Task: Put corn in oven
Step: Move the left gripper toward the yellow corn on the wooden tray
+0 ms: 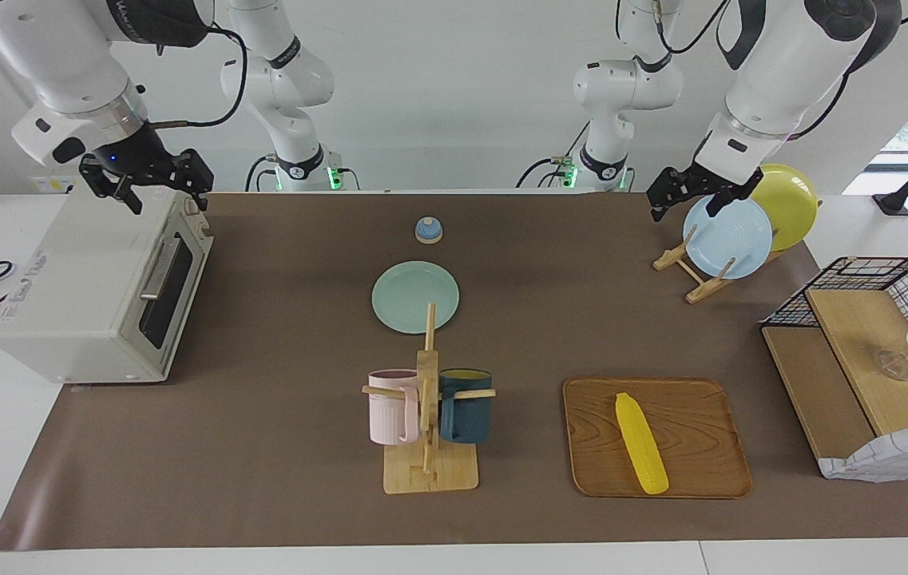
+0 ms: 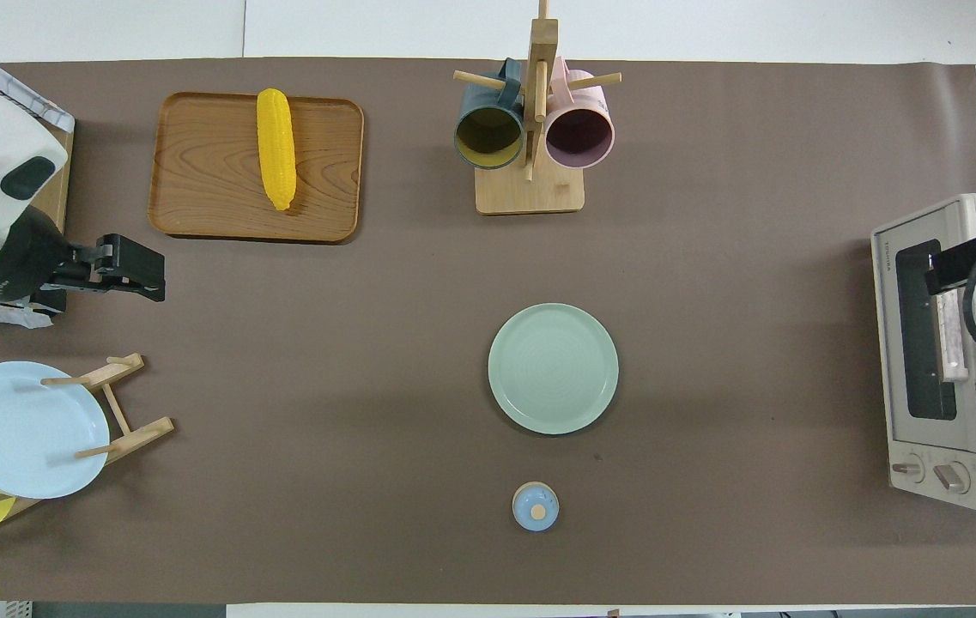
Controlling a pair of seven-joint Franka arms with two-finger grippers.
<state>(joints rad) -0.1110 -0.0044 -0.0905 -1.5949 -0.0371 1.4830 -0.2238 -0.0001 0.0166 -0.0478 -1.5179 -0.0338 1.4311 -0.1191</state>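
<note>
We've got one high cam facing the robots across the table [image 1: 262, 479], another steeply overhead from their end; both cover the whole tabletop.

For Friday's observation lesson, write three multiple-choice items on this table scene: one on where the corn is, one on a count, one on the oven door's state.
1. The corn lies:
A. on the wooden tray
B. on the green plate
C. in the oven

2. Mugs on the mug rack:
A. one
B. two
C. four

3. The oven door is:
A. off
B. wide open
C. closed

Answers: 1 A, the cob rests on the tray's wood. 2 B, one pink and one dark blue hang there. 3 C, the door sits flush with its handle in front.
</note>
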